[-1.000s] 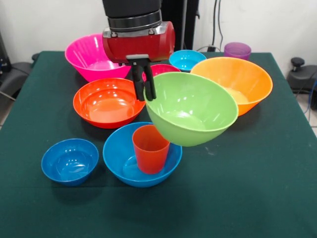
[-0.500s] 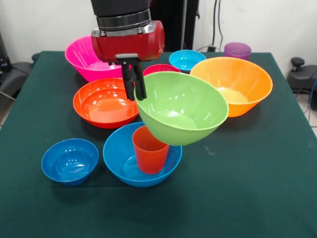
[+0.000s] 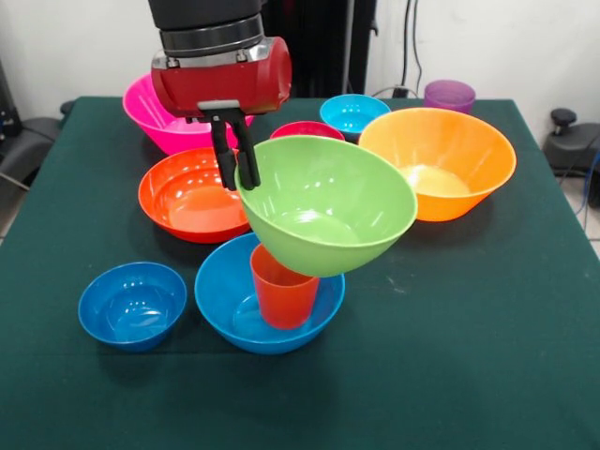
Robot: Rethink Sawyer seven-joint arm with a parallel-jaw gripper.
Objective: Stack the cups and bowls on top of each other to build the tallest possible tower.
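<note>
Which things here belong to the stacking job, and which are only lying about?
Job:
gripper, holding lime green bowl by its rim
orange-red cup in sky-blue bowl
red-orange bowl, orange bowl, pink bowl, dark blue bowl, magenta-red bowl, cyan bowl, purple cup

Lying about:
cables

No readable text, labels, brands, numbers or signs in the front view. Bowls, cups, table cloth and the arm's red housing all show plain surfaces.
</note>
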